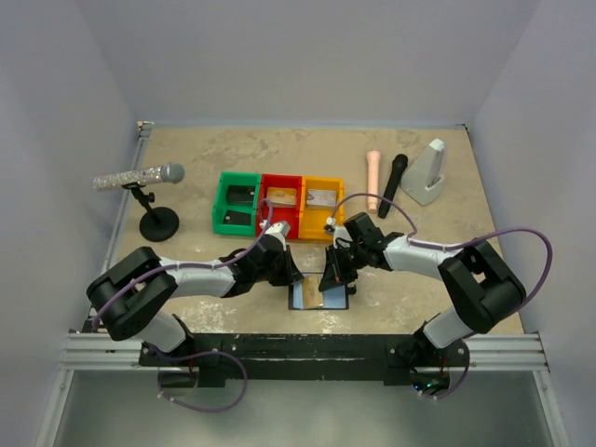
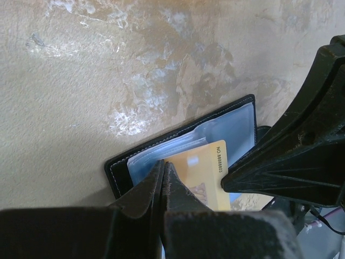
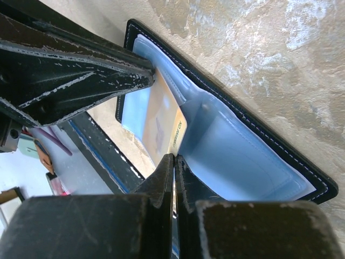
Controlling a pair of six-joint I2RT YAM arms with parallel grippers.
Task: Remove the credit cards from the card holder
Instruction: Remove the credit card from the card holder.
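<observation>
two black robot arms meet over a flat black bifold card holder (image 1: pixel 317 300), which lies splayed on the mottled beige table (image 1: pixel 307 149) close to its near edge, pale blue inner faces up. a thin tan credit card (image 2: pixel 207 172) juts partway out of the clear pocket on the face nearer the left arm.

the danger from here, as it looks from the room, is the hold. the right gripper (image 3: pixel 173 162) has only the outer edge of the tan credit card, its fingers pinched together on a thin sliver. a pull off the line of the pocket could let the card slip free or bend it against the pocket's lip. if the pocket clings, the whole card holder may drag or lift with the card. the left gripper (image 2: pixel 163 174), its fingers pressed together with no gap, appears to bear on the card holder only by its tips at the pocket mouth. the two sets of tips work very near each other, and a bump could knock that pin loose.

both arms are folded with elbows out to the sides, forearms angled inward to the middle and wrists tipped down at the card holder. behind them, joined green, red and yellow plastic bins (image 1: pixel 235 226) hold what look like small cards.
</observation>
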